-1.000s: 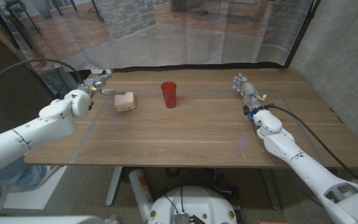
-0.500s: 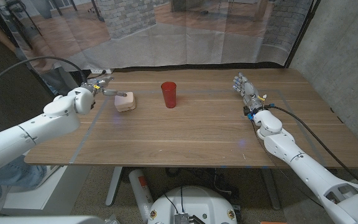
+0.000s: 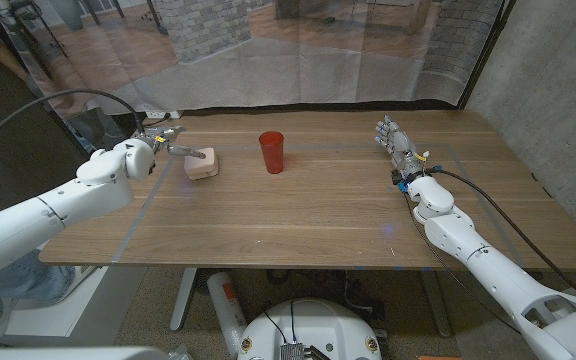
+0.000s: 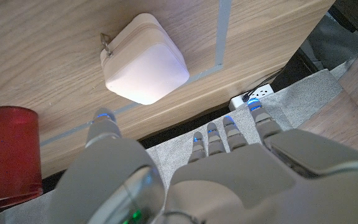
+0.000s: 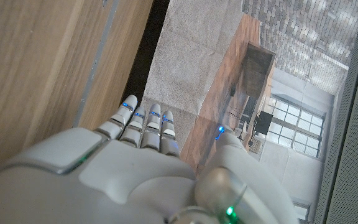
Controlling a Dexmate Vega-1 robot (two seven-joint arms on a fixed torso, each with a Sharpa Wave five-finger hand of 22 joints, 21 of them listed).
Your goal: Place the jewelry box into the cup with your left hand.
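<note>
The jewelry box [image 3: 202, 163] lies near the bench [image 3: 308, 220]'s far left corner, close to the back edge, with bare wood between it and the red cup [image 3: 271, 152] to its right. The left hand [image 3: 164, 138] hovers just beside the box, fingers spread, grasping nothing (one finger reaches over the lid). The right hand [image 3: 392, 138] stands released, well apart.
</note>
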